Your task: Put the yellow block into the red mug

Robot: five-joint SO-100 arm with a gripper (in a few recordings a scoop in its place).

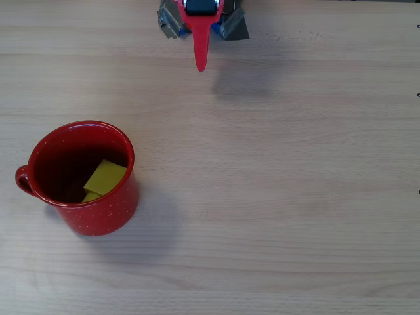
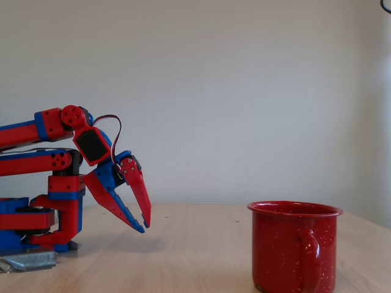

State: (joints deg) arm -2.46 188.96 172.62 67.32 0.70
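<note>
The yellow block (image 1: 105, 177) lies tilted inside the red mug (image 1: 98, 213), which stands at the left of the table in the overhead view with its handle pointing left. From the side, the fixed view shows the red mug (image 2: 295, 250) at the right, its inside hidden. My red and blue gripper (image 2: 145, 227) hangs just above the table at the left, far from the mug, tips pointing down and together with nothing between them. Seen from overhead, the gripper (image 1: 201, 65) is at the top edge.
The wooden table (image 1: 282, 184) is bare between arm and mug. The arm's base and a metal clamp (image 2: 27, 261) sit at the left of the fixed view. A plain wall stands behind the table.
</note>
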